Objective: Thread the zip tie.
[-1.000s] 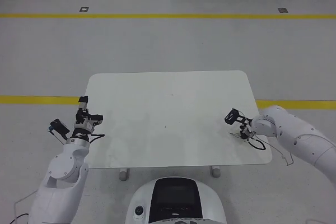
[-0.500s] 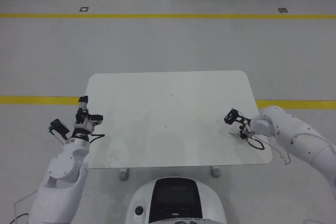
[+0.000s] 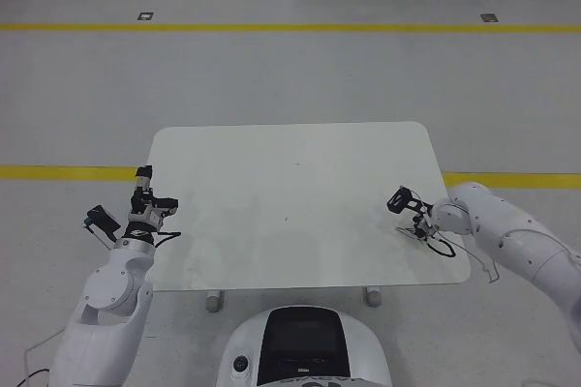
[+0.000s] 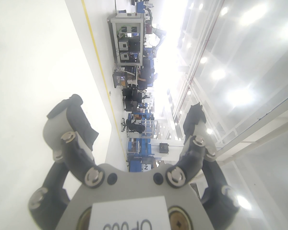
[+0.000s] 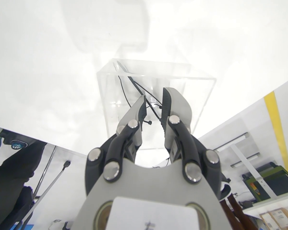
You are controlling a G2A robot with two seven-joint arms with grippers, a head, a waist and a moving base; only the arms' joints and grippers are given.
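Your right gripper (image 5: 153, 94) dips into the clear box (image 5: 182, 77) at the table's (image 3: 290, 193) 4 o'clock edge, fingers narrowly parted around the black zip ties (image 5: 134, 84) lying inside, none visibly clamped. At 9 o'clock, just off the table's edge, your left gripper (image 4: 134, 104) is spread wide, holding nothing.

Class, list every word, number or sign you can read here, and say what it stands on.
Left wrist label behind the left claw: print upside down, cut by the edge; not readable whole.
Right wrist label behind the right claw: only a sliver of print; unreadable.
Small sign in the far room: too small to trust.
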